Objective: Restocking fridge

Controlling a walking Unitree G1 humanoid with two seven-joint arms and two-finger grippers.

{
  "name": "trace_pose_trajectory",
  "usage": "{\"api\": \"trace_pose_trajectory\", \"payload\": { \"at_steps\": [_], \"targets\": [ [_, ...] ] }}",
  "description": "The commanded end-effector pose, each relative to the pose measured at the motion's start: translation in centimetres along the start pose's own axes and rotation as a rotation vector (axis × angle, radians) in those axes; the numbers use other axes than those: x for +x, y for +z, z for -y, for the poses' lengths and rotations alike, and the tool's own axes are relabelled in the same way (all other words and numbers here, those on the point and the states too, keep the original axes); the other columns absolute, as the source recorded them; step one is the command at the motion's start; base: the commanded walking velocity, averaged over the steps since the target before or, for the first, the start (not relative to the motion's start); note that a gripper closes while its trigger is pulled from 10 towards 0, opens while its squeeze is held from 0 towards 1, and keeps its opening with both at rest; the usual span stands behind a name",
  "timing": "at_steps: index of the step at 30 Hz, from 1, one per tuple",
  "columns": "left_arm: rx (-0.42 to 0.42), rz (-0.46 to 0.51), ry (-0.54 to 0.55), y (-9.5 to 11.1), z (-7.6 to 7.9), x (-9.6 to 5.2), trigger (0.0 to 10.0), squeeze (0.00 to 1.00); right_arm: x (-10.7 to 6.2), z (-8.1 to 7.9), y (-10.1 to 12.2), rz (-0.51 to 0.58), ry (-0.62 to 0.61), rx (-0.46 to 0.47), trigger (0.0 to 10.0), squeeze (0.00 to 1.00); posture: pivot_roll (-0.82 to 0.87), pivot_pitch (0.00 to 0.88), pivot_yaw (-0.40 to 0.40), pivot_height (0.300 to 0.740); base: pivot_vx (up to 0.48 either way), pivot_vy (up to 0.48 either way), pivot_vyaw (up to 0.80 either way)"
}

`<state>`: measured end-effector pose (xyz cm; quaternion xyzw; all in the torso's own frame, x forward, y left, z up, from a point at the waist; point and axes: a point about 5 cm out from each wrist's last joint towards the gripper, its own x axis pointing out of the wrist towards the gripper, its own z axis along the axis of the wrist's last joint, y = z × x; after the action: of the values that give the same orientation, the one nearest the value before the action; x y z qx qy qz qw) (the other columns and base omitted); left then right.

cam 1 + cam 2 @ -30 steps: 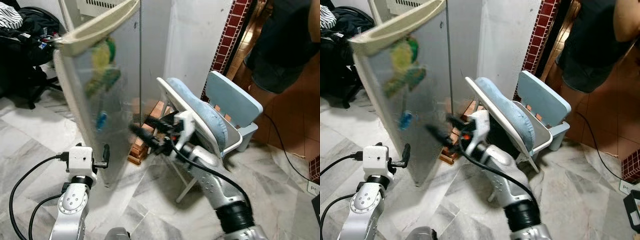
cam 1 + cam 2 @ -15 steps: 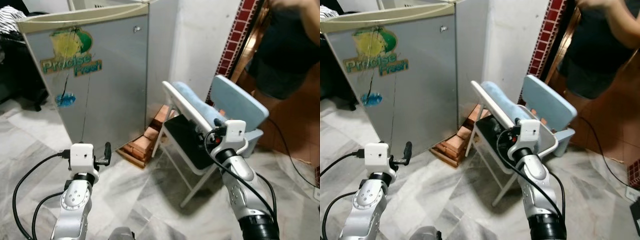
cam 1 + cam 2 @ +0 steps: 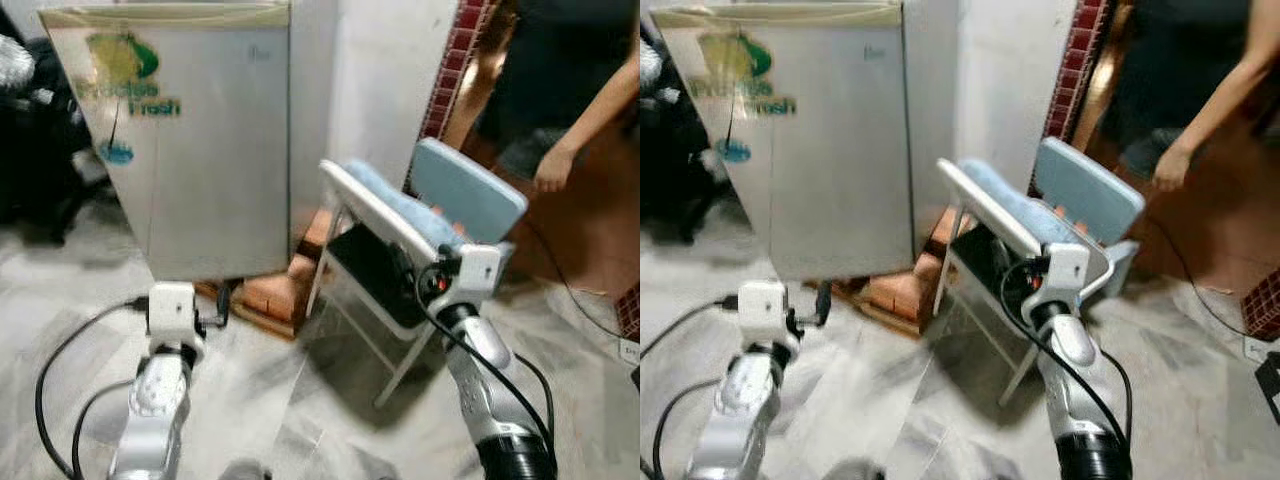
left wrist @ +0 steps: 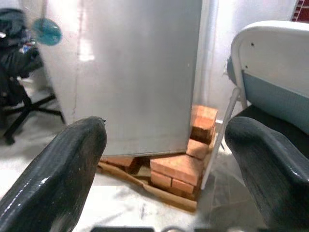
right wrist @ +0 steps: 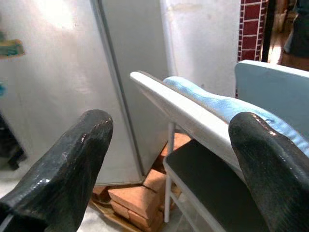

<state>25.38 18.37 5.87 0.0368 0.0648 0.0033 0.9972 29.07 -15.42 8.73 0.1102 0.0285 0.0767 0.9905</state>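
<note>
The small grey fridge [image 3: 200, 140] stands with its door shut, green and blue stickers on the front. It rests on red bricks [image 3: 272, 296]. My left gripper [image 4: 164, 128] is held low in front of the fridge's bottom edge, fingers [image 4: 53, 169] wide open and nothing between them. My right gripper [image 5: 169, 121] is also open and holds nothing; it points at the white folding chair [image 3: 372, 262] beside the fridge. Both arms are raised before me, the left wrist [image 3: 171, 308] and right wrist [image 3: 474, 270] apart from the fridge.
The folding chair carries a blue cushion [image 3: 395, 205]; a light blue small chair [image 3: 468, 190] stands behind it. A person [image 3: 560, 90] stands at the right, one hand [image 3: 550, 172] hanging. A black office chair [image 3: 40, 160] sits at the left. Marble floor [image 3: 300, 400] lies ahead.
The fridge door, swung open a second ago, is now shut. My right gripper has drawn back from the door's edge to beside the folding chair. The camera view has shifted.
</note>
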Motion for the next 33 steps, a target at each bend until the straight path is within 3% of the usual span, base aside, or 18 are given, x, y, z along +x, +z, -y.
{"api": "trace_pose_trajectory", "payload": {
  "at_steps": [1, 20, 33],
  "targets": [
    [0.004, -0.001, 0.018, 0.04, -0.74, -0.06, 10.0, 0.0, 0.33, -0.67, 0.17, 0.004, 0.021, -0.001, 10.0, 0.0, 0.04, 0.0, -0.023, 0.74, 0.0, 0.48, -0.69],
    [-0.009, -0.001, 0.008, 0.07, -0.67, 0.17, 10.0, 0.0, 0.4, -0.4, 0.15, 0.007, 0.012, 0.012, 10.0, 0.0, 0.04, 0.0, -0.023, 0.74, 0.0, 0.48, -0.76],
    [-0.019, 0.006, -0.023, 0.15, -0.51, 0.11, 10.0, 0.0, 0.18, 0.22, 0.03, 0.005, -0.015, 0.004, 10.0, 0.0, 0.04, 0.0, -0.019, 0.74, 0.0, 0.48, -0.07]
  ]
}}
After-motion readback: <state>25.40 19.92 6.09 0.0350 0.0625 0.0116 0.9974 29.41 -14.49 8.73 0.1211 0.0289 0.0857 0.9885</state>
